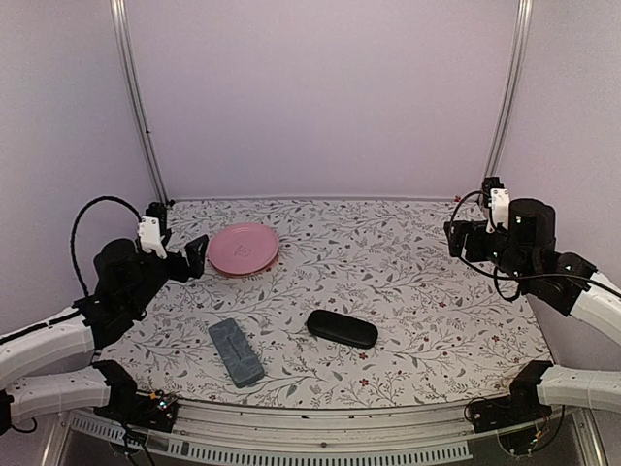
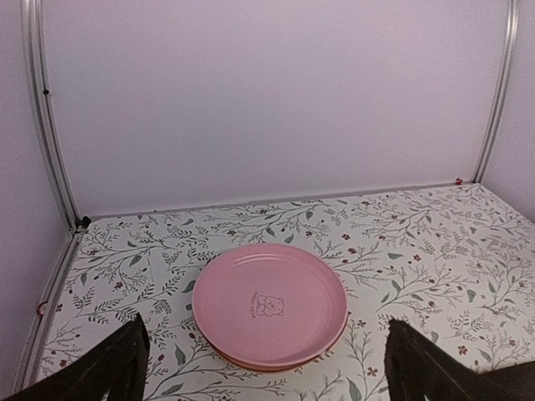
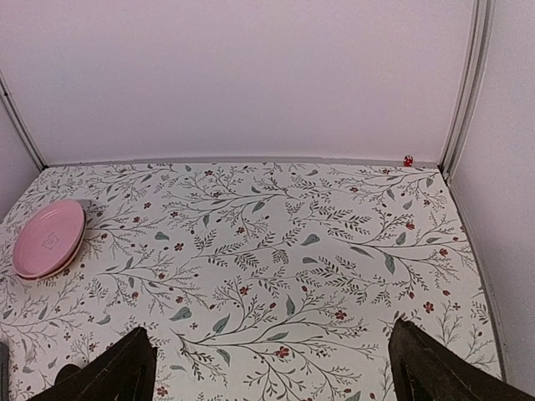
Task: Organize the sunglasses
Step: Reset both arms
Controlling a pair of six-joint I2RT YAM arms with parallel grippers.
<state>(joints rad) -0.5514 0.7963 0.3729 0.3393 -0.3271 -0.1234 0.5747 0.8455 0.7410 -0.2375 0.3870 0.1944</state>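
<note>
Your left hand (image 2: 265, 324) wide open, empty, just left of pink plate (image 2: 269, 305), right hand (image 3: 269, 328) likewise, far right of it, open worktop (image 1: 408, 272) between

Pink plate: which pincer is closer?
Left. The left pincer is open just off the left edge of the plate, aimed at it. The right pincer is open too, far off to the right of it.
</note>
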